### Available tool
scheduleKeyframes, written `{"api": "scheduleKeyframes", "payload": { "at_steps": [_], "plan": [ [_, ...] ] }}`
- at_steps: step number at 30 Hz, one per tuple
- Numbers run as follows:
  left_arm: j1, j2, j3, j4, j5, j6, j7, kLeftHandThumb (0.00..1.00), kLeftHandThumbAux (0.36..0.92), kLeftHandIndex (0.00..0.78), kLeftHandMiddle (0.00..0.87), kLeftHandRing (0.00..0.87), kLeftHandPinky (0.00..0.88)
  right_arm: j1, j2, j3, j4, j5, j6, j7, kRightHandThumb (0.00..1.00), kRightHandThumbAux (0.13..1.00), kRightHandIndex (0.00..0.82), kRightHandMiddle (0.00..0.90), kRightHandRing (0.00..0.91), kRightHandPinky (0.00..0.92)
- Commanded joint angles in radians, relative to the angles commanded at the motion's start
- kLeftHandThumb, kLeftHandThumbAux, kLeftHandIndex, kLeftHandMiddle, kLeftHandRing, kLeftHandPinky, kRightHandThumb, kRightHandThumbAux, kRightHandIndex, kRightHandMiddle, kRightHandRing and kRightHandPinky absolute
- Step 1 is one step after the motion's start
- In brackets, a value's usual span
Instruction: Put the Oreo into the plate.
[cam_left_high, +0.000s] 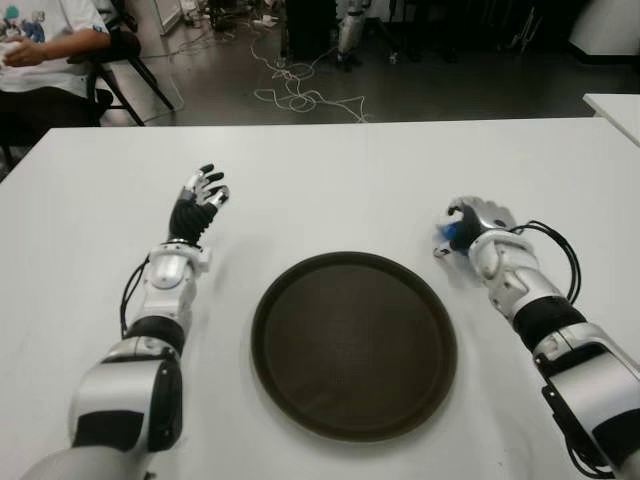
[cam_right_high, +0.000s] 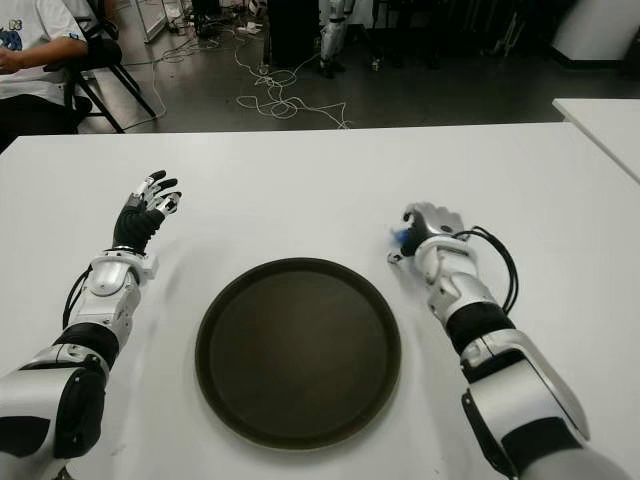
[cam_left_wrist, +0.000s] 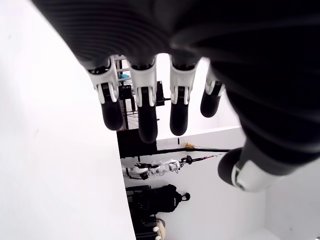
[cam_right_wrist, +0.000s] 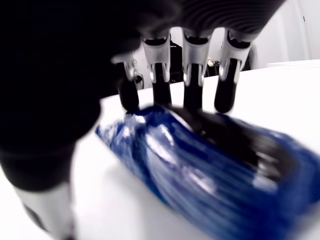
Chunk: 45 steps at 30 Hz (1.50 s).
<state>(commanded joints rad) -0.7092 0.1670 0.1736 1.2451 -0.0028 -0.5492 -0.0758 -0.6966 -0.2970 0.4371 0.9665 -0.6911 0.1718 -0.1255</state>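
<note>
The Oreo (cam_right_wrist: 210, 160) is a blue packet lying on the white table (cam_left_high: 330, 190), just right of the round dark plate (cam_left_high: 355, 345). My right hand (cam_left_high: 478, 218) is over it with the fingers (cam_right_wrist: 192, 75) curled down onto its far edge and the thumb at its near side. Only a bit of blue Oreo packet (cam_left_high: 452, 236) shows under the hand in the eye views. My left hand (cam_left_high: 203, 190) is raised to the left of the plate, fingers (cam_left_wrist: 145, 115) spread and holding nothing. Nothing lies in the plate.
A person (cam_left_high: 40, 50) sits on a chair beyond the table's far left corner. Cables (cam_left_high: 300, 95) lie on the floor behind the table. The corner of another white table (cam_left_high: 615, 105) shows at the far right.
</note>
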Motion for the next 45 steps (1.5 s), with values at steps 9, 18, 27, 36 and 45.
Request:
{"api": "scheduleKeyframes", "payload": {
  "at_steps": [9, 18, 27, 36, 45],
  "plan": [
    [0.004, 0.001, 0.003, -0.005, -0.005, -0.008, -0.008, 0.310, 0.621, 0.084, 0.169, 0.164, 0.175, 0.000, -0.015, 0.036, -0.012, -0.018, 0.003, 0.013, 0.671, 0.742, 0.421, 0.594, 0.589, 0.586],
    [0.007, 0.001, 0.002, -0.008, -0.003, -0.013, -0.005, 0.314, 0.623, 0.082, 0.168, 0.164, 0.173, 0.010, -0.020, 0.033, -0.032, -0.006, 0.001, 0.006, 0.693, 0.739, 0.415, 0.426, 0.436, 0.493],
    [0.008, -0.001, 0.004, -0.007, -0.004, -0.022, 0.002, 0.306, 0.614, 0.087, 0.172, 0.170, 0.188, 0.021, -0.024, 0.015, -0.059, 0.010, 0.000, 0.012, 0.698, 0.738, 0.410, 0.271, 0.298, 0.409],
    [0.006, -0.002, 0.009, -0.005, -0.012, -0.016, -0.003, 0.304, 0.617, 0.091, 0.181, 0.176, 0.194, 0.029, -0.030, 0.006, -0.085, 0.012, 0.007, 0.022, 0.702, 0.736, 0.409, 0.239, 0.265, 0.369],
    [0.004, -0.003, 0.014, -0.004, -0.020, -0.013, -0.008, 0.311, 0.607, 0.093, 0.184, 0.175, 0.184, 0.028, -0.028, -0.001, -0.088, 0.015, 0.008, 0.029, 0.702, 0.736, 0.408, 0.213, 0.232, 0.322]
  ]
}}
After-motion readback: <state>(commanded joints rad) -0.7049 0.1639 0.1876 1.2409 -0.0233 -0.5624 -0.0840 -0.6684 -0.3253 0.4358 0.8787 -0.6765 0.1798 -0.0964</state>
